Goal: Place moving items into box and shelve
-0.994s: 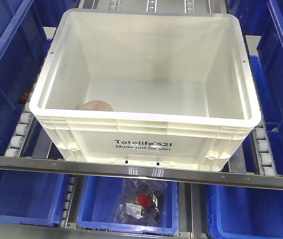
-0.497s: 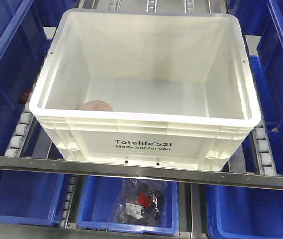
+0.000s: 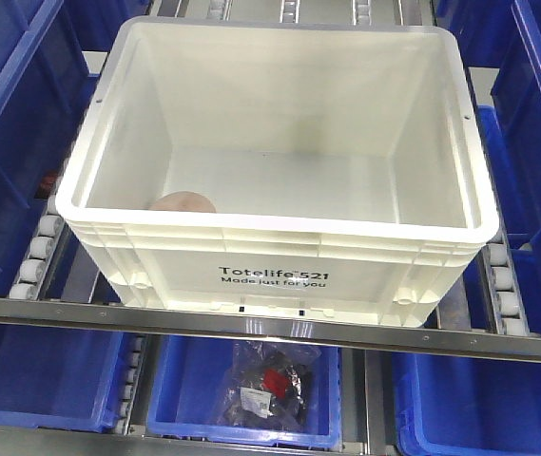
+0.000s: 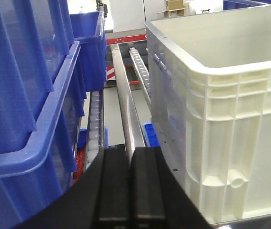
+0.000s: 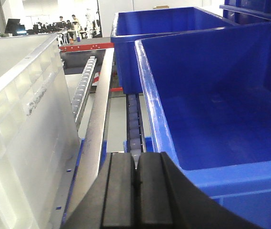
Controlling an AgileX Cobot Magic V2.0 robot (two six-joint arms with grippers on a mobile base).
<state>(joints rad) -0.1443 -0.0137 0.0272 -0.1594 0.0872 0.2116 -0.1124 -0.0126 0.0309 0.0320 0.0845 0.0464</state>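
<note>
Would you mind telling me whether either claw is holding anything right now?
Nothing is held: the left claw and the right claw are both shut on empty air beside the white box.

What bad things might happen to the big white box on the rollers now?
The white box sits on rollers, so it might roll if bumped. Both grippers, left and right, are shut and empty beside its walls, and might scrape it or the blue bins when they move. Only the pink-brown ball shows inside; the other ball may be missing.
</note>
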